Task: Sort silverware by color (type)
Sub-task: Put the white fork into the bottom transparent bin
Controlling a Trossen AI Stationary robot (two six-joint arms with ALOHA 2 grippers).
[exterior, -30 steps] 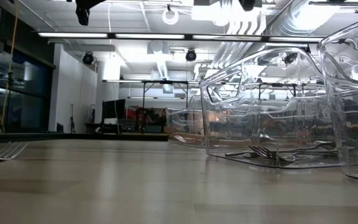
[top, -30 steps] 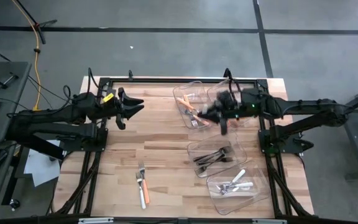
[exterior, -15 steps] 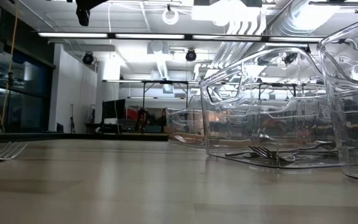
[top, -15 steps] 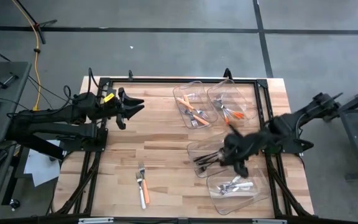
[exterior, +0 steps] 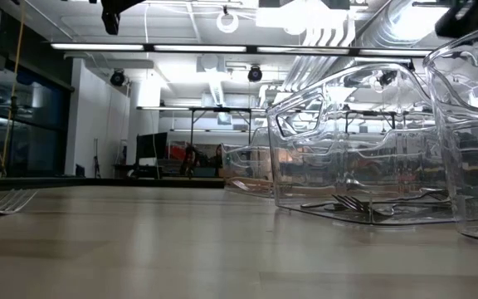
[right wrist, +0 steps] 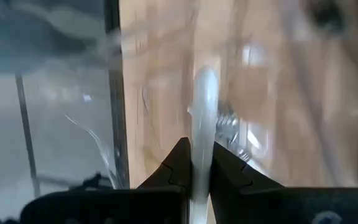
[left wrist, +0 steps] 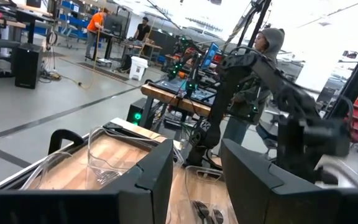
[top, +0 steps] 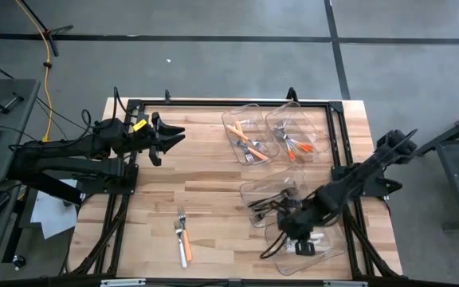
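The wooden table [top: 213, 191] takes up the lower middle of the high view, and four clear bins sit on its right half, each one meant for one kind of handle. Two far bins [top: 249, 131] carry the orange-handled pieces, the middle bin [top: 273, 199] the dark metal ones, and the near bin [top: 305, 239] the white ones.

The right arm reaches out low over that near bin, and its right gripper [right wrist: 194, 163] has its fingers pinched on a white-handled utensil [right wrist: 204, 99], handle sticking straight out ahead (the wrist view shows more white and metal pieces lying just beyond it). It looks like a drop lined up above the matching pile.

The left gripper [top: 170, 135] waits at the far left of the table, fingers spread and empty, well clear of its partner's path.

Two pieces are left loose on the near-left boards: an orange-handled fork [top: 183, 233] and a white-handled piece [top: 182, 253] just beside it, unsorted yet.
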